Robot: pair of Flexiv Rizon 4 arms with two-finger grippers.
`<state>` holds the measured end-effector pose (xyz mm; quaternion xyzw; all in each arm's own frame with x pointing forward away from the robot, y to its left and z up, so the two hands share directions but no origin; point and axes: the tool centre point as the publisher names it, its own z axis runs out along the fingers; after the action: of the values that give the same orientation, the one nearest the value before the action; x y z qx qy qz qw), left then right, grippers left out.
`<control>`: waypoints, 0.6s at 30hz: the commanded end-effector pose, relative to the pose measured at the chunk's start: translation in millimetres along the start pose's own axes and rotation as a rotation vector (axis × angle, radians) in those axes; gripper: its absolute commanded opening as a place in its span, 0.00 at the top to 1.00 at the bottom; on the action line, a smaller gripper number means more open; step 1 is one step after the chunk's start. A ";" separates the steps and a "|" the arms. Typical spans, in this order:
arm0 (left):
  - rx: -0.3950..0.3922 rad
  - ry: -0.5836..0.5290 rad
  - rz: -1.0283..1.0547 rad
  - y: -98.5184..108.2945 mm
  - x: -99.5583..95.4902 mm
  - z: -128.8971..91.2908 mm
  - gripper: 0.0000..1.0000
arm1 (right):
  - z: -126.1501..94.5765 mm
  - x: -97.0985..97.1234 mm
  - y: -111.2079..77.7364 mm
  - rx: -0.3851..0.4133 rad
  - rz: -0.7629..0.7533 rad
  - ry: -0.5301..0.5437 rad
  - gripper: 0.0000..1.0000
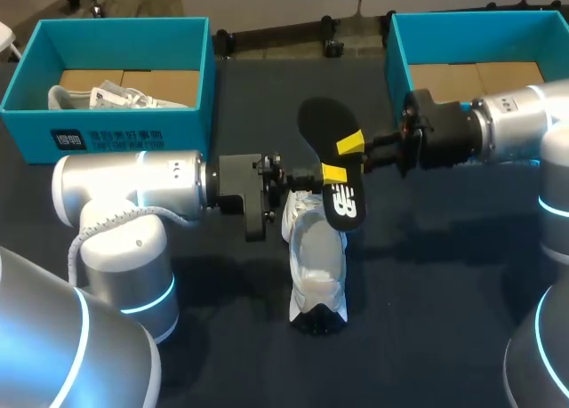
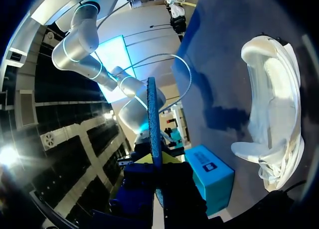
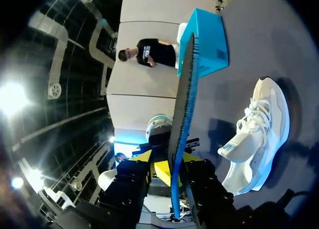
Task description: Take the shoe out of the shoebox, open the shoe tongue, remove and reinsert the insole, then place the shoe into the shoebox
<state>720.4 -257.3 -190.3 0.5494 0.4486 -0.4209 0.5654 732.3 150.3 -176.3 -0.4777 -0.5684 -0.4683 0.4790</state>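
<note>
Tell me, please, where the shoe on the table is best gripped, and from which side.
I would grip one side wall of the shoe at the rim of its opening, from straight above, one finger inside and one outside. It stands on its sole with the opening facing up. The insole is held over its far end, so take the nearer part.

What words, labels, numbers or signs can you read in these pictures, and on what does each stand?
On the insole: a white logo at one end, a brand mark rather than a readable word.
On the left shoebox: a dark label with white characters on the front wall, too small to read.
On the shoe: a blue mark on the tongue, blurred.
On the right shoebox: a dark label, too small to read.
No numbers are legible.
</note>
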 end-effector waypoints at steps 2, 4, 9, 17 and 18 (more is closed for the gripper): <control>-0.002 0.001 0.002 -2.5 1.3 -0.6 1.00 | 3.0 -1.4 1.2 0.005 -0.001 0.003 0.74; -0.001 0.001 0.002 -3.1 1.7 -0.9 1.00 | 3.3 -1.5 1.6 0.005 -0.001 0.005 0.75; -0.001 0.000 -0.001 -4.3 2.1 -1.2 1.00 | 3.4 -2.8 3.7 0.007 0.000 0.009 0.76; -0.003 -0.006 0.000 -4.8 1.6 -0.9 1.00 | 3.6 -5.1 5.1 0.006 0.006 0.014 0.76; -0.003 -0.006 0.001 -4.8 1.5 -0.8 1.00 | 3.4 -5.3 5.2 0.004 0.005 0.015 0.76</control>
<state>717.3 -256.4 -192.0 0.5484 0.4484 -0.4225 0.5653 736.9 151.9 -179.4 -0.4756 -0.5645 -0.4688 0.4851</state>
